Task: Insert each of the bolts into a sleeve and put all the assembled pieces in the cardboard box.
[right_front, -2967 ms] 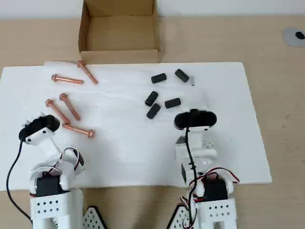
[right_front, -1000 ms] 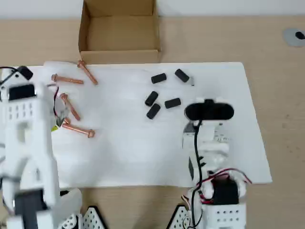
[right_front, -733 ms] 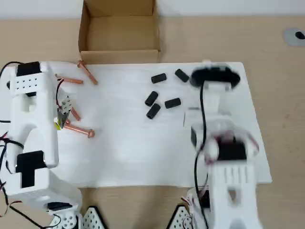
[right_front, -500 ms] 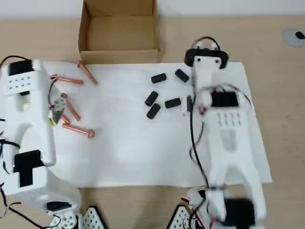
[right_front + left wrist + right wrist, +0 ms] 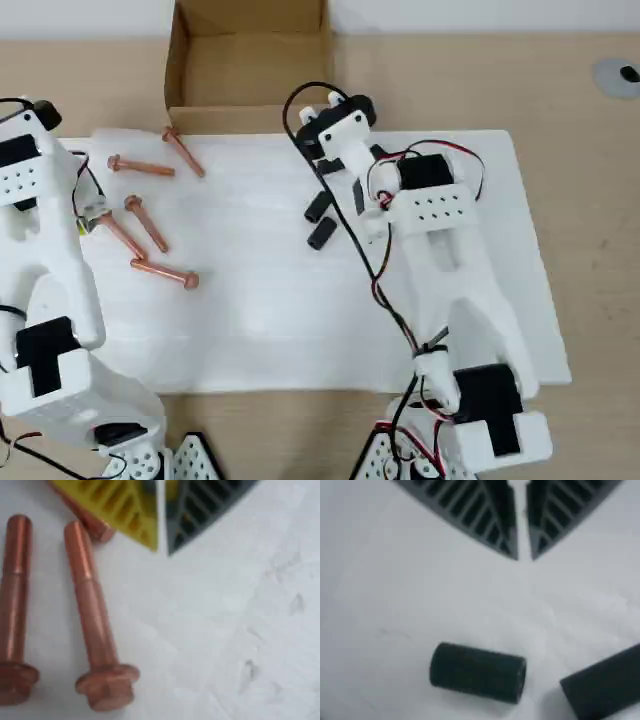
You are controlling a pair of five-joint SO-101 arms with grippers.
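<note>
Several copper bolts lie on the left of the white foam mat [image 5: 270, 300]: two [image 5: 141, 166] near the back, two [image 5: 146, 223] in the middle, one [image 5: 163, 272] nearer the front. My left gripper [image 5: 93, 215] sits low beside them. In the left wrist view it [image 5: 161, 547] is shut on nothing, its tip next to two bolts [image 5: 97, 625] [image 5: 15, 610]. Black sleeves [image 5: 318, 207] [image 5: 322, 233] lie mid-mat. My right gripper [image 5: 358, 200] hovers just right of them, shut and empty [image 5: 522, 555], with a sleeve [image 5: 477, 671] just off its tip. The cardboard box [image 5: 255, 70] stands empty behind the mat.
The right arm stretches diagonally across the mat's right half and covers some of the sleeves. Its cables loop near the box's front corner [image 5: 300, 100]. A grey disc [image 5: 618, 75] sits on the wooden table at the far right.
The right arm stretched forward and swung left, from the mat's right side to over the sleeves. The left arm shifted a little left, its gripper staying by the bolts.
</note>
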